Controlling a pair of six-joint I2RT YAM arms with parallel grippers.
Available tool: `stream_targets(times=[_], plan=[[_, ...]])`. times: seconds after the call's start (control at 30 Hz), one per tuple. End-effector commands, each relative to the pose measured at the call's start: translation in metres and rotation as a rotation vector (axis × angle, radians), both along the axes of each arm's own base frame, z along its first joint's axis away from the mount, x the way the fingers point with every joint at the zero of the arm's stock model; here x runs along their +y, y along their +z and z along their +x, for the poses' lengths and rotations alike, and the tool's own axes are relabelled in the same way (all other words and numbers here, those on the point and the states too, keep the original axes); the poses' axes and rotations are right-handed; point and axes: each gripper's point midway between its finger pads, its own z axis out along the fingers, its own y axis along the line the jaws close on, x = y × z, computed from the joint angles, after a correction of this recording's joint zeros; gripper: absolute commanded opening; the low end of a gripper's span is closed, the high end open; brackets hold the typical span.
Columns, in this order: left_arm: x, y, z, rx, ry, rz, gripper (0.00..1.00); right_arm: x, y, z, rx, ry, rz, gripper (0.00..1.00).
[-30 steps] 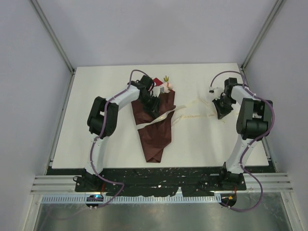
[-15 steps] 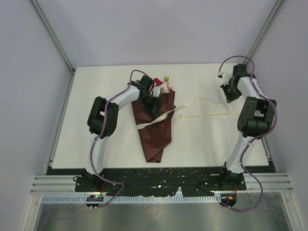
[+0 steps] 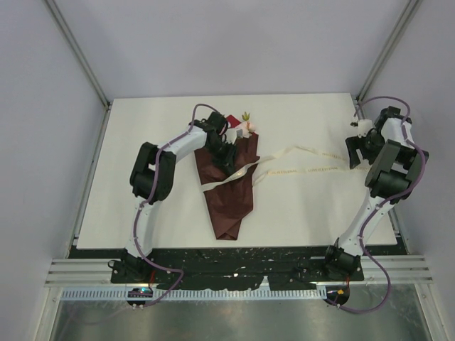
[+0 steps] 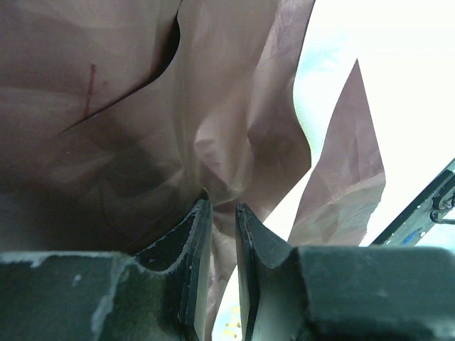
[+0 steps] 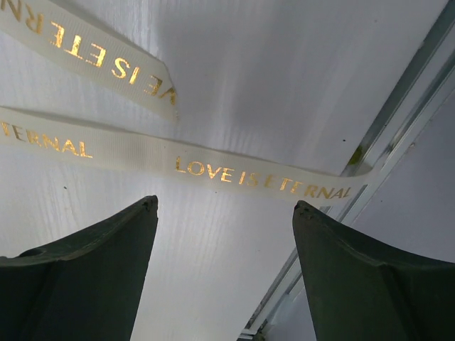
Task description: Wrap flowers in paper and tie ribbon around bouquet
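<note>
r claw (image 5: pixel 225 206) swung right, ribbon (image 5: pixel 263 177) just ahead

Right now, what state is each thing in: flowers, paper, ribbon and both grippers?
flowers: wrapped, blooms poking out of the cone's wide end.
paper: rolled into a cone, lying flat.
ribbon: draped across the cone, untied, tails slack to the right.
left gripper: shut, pinching a fold of the paper.
right gripper: open, empty, over the ribbon's end.

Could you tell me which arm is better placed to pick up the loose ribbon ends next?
Right: the right gripper, open, hangs above the ribbon ends, while the left gripper is busy pinching the paper.
</note>
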Motion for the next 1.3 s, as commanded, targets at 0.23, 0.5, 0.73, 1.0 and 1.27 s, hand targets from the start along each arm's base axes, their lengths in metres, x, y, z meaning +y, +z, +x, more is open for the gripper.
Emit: stream_targets(times=[0.23,0.5,0.73,1.0,1.27], plan=[[-0.005,0.001,0.008,-0.023,-0.007,-0.014,0.24,0.02,-0.011,0.001,-0.019,0.132,0.039,0.83],[-0.005,-0.002,0.008,-0.018,-0.006,-0.012,0.24,0.012,-0.041,0.006,0.029,0.117,0.027,0.86],[-0.005,0.001,0.009,-0.025,-0.007,-0.015,0.24,0.023,-0.053,-0.022,0.154,0.157,0.088,0.47],[-0.004,-0.001,0.009,-0.023,-0.004,-0.013,0.24,0.015,-0.046,-0.051,0.194,0.134,0.061,0.06],[-0.004,-0.001,0.01,-0.024,-0.003,-0.015,0.22,-0.042,-0.012,-0.058,0.132,0.028,-0.018,0.06]])
